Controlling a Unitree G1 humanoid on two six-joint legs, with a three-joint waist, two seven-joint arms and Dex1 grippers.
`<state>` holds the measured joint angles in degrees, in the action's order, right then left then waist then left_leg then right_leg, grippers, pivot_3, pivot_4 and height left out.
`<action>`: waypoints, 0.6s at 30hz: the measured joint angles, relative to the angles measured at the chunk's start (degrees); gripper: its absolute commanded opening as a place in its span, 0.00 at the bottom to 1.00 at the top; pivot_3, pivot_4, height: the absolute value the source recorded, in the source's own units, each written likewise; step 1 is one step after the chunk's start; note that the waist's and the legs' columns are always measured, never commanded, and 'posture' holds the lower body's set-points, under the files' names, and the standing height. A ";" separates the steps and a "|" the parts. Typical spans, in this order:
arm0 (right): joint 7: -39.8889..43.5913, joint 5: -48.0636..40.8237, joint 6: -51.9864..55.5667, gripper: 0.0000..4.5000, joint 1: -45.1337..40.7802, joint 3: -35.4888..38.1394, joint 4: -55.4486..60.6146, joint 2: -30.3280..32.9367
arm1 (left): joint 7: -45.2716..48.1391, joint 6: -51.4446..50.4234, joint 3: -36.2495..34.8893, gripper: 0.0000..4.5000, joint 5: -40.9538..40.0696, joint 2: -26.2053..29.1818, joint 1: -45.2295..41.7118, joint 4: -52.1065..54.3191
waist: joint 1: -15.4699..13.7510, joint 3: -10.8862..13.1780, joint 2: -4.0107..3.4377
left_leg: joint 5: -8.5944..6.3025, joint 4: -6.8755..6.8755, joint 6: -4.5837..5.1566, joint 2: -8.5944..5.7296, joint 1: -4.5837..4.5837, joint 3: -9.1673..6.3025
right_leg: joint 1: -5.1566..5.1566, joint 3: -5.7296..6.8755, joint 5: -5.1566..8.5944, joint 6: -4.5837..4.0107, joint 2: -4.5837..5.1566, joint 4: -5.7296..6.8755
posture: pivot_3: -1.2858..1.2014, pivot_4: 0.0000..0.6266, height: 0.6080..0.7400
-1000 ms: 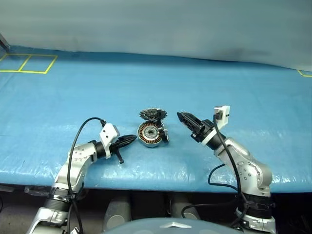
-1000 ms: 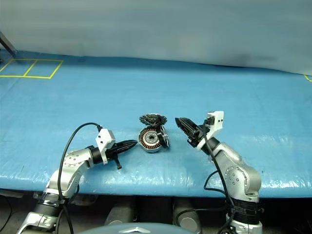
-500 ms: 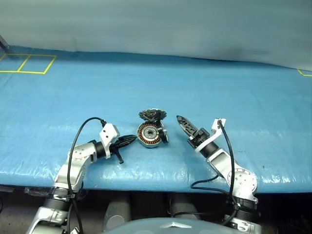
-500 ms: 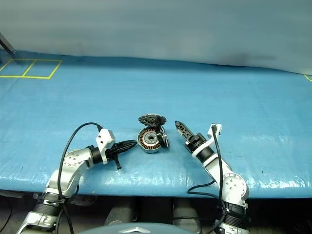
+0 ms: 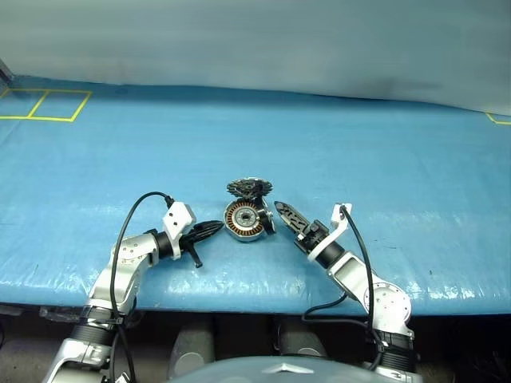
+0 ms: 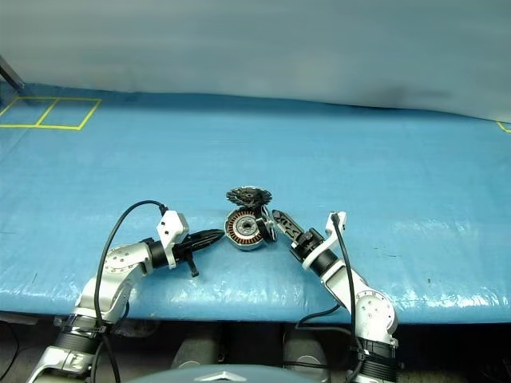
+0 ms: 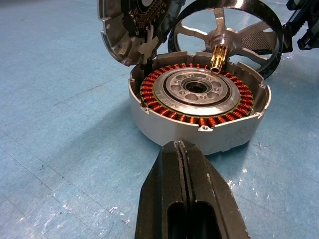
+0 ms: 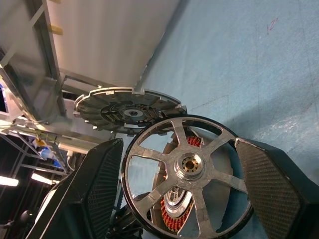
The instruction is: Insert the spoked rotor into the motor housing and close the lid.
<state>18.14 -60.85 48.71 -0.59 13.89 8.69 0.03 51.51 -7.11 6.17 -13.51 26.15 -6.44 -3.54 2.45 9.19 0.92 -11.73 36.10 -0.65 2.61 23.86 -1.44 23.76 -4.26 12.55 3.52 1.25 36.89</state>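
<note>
The motor housing, a silver puck with copper windings, lies on the blue table. Its lid stands open behind it, joined at the edge, with the dark toothed face showing. The spoked rotor stands on edge, leaning against the housing's right side. My right gripper is open and level, one finger on each side of the rotor's black ring; I cannot tell whether either touches it. My left gripper is shut and empty, pointing at the housing's left side, a short gap away.
The blue cover stretches wide on all sides of the parts. Yellow tape squares mark the far left corner. The table's front edge runs beneath the middle of both arms. A pale wall stands behind.
My right arm has come down and to the left, up to the rotor, rolling its wrist. Its fingers have spread from nearly shut to wide. The left arm and the parts have stayed put.
</note>
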 measured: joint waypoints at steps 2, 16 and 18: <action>-0.24 0.35 0.02 0.85 -0.10 -0.19 -0.51 0.13 | -0.20 0.00 0.00 0.00 0.01 0.00 0.01 0.00 | 0.00 0.00 0.00 | 0.00 0.00 0.00 0.00 0.00 0.00 | 0.00 0.00 0.00 0.00 0.00 0.00 | 0.52 0.24 1.00; 0.17 3.25 -0.09 0.38 -0.10 -3.46 -0.79 1.28 | -0.31 -0.04 0.01 0.00 0.01 -0.01 0.25 0.00 | 0.01 0.00 0.00 | 0.00 0.00 0.00 0.00 0.00 0.00 | 0.00 0.00 0.00 0.00 0.00 0.00 | 0.52 0.24 1.00; 0.53 3.22 -0.47 0.23 -0.17 -3.56 -0.56 1.23 | -0.34 -0.04 0.01 0.00 0.03 -0.01 0.25 0.00 | 0.02 0.00 0.01 | 0.00 0.00 0.00 0.00 -0.01 0.00 | -0.01 0.00 0.00 0.00 0.00 0.00 | 0.52 0.24 1.00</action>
<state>18.67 -57.63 48.24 -0.76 10.33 8.13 1.27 51.16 -7.15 6.18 -13.48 26.13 -6.19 -3.54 2.47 9.19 0.92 -11.73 36.10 -0.65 2.61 23.85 -1.44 23.76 -4.26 12.55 3.52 1.25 36.89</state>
